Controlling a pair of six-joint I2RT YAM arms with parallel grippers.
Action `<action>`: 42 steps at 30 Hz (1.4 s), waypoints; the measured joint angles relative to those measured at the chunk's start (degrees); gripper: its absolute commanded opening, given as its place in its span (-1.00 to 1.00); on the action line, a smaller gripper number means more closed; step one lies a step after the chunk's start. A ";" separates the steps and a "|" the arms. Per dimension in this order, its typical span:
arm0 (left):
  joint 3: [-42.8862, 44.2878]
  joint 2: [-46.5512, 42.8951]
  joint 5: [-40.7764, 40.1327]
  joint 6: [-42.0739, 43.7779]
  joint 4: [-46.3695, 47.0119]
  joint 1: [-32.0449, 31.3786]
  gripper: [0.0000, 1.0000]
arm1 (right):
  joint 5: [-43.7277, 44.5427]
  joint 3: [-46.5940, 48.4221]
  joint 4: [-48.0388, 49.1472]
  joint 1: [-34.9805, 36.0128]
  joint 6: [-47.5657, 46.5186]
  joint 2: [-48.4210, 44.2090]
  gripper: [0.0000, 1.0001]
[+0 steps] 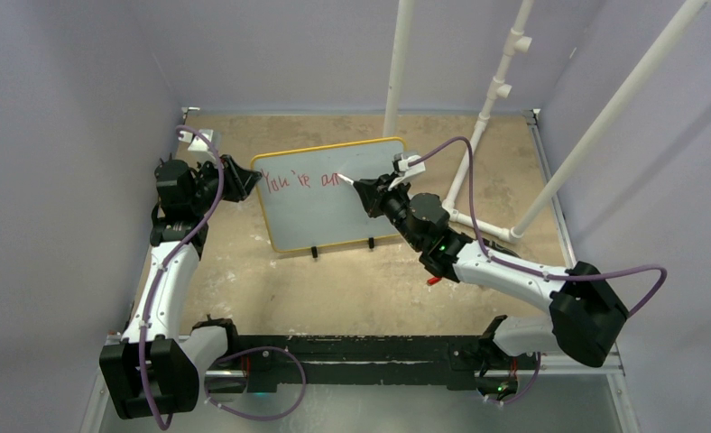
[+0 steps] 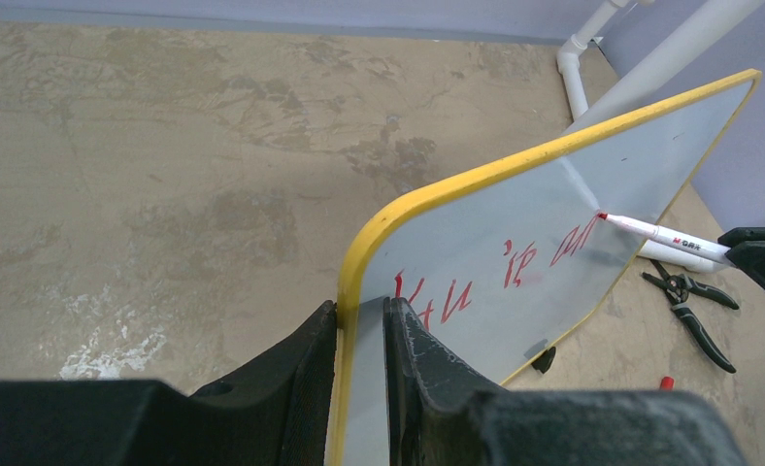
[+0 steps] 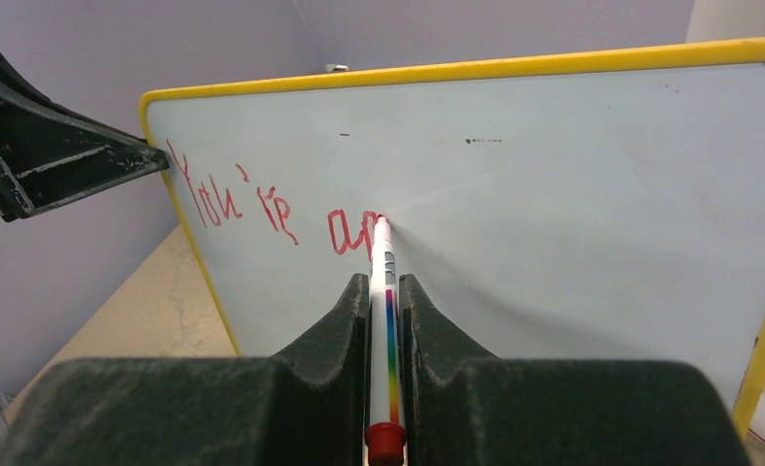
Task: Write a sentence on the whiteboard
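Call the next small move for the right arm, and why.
Probably drag the marker tip slightly rightward, keeping contact. The right hand grips the marker with its tip on the whiteboard just past the red "You're an"; blank board lies to the right, and the left hand clamps its left edge.

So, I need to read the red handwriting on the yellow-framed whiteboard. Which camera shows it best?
The right wrist view: the red handwriting faces it squarely, large, on the yellow-framed whiteboard, with the tip of the white rainbow-striped marker at the last letter. The left wrist view sees it skewed; the top view shows it small.
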 measured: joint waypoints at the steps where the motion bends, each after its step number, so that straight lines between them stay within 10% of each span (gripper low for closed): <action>1: 0.00 0.00 0.00 0.00 0.00 0.02 -0.55 | 0.31 0.00 -0.02 0.00 0.00 -0.13 -1.00; 42: -0.13 0.00 0.13 0.24 0.02 0.02 -0.55 | 0.37 -4.17 -0.44 -0.17 0.02 -4.04 -1.00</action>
